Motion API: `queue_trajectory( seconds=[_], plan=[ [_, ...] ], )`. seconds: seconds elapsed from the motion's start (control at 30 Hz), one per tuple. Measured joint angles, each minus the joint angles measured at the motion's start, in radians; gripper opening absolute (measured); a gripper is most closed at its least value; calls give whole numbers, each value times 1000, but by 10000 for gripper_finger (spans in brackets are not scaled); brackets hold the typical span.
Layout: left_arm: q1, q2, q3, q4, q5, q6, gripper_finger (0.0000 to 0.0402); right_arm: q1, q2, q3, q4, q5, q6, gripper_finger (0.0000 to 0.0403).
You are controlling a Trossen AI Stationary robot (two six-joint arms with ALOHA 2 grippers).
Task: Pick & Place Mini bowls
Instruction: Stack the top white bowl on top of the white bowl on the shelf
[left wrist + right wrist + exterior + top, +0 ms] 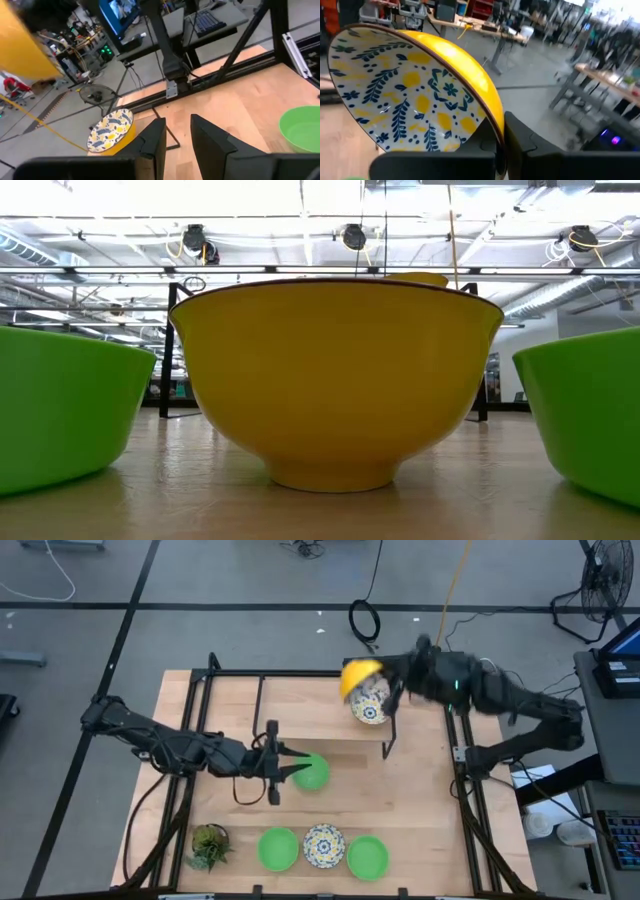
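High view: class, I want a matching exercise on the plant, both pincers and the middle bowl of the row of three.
1 potted plant
2 left pincer
3 right pincer
4 row's middle bowl

a shut on the tilted floral bowl, at its rim
b floral inside
c open, holding nothing
d left of the three-bowl row

Pairs: 1-d, 2-c, 3-a, 4-b

No text, label, brand, number or sign can be read in any view.
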Motion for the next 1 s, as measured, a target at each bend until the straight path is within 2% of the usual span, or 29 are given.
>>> queue_trajectory(
  seconds=[0.1, 0.3, 0.43, 0.53, 0.73, 1.0],
  plan=[
    [13, -1, 0, 11, -1, -3, 90, -106, 79, 165, -128, -104, 53, 0],
    [38, 0, 0, 13, -1, -25, 90, -294, 294, 478, -358, -248, 114, 0],
    [55, 0, 0, -1, -1, -58, 90, -390, 423, 621, -489, -381, 160, 0],
    [62, 0, 0, -5, -2, -74, 90, -439, 488, 656, -574, -452, 164, 0],
    [67, 0, 0, -8, -2, -77, 90, -508, 544, 656, -639, -478, 162, 0],
    [71, 1, 0, -17, 0, -94, 90, -537, 491, 690, -512, -485, 184, 0]
  ],
)
